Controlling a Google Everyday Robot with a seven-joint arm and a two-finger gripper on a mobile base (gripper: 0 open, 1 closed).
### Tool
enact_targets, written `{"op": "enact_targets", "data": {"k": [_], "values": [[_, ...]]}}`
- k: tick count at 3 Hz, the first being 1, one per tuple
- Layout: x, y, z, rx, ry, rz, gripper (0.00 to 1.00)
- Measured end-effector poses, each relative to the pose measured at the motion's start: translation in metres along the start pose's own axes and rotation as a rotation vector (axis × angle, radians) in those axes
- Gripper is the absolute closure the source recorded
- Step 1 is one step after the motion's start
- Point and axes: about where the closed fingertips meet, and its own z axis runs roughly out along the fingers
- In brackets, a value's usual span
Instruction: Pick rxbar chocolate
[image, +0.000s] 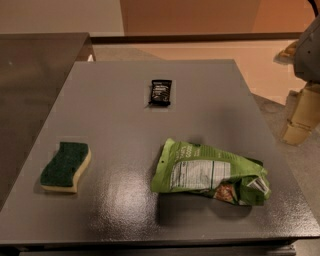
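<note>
The rxbar chocolate (160, 92) is a small black wrapper with white lettering. It lies flat on the grey table (115, 125), at the far middle. My gripper (286, 97) hangs at the right edge of the view, beyond the table's right side and well to the right of the bar. Its two beige fingers (300, 117) stand apart, with nothing between them.
A large green pouch with a white label (210, 174) lies at the near right of the table. A green-and-yellow sponge (65, 166) lies at the near left. A darker counter (30, 75) adjoins on the left. A low wall runs behind.
</note>
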Motion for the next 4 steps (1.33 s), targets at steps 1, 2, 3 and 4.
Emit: {"op": "enact_targets", "data": {"k": [1, 2, 3, 4], "values": [[0.000, 0.000, 0.000, 0.000, 0.000, 0.000, 0.00], [-0.007, -0.003, 0.001, 0.007, -0.020, -0.004, 0.00], [-0.008, -0.003, 0.001, 0.007, -0.021, -0.004, 0.00], [-0.032, -0.027, 0.027, -0.012, -0.094, 0.004, 0.00]]}}
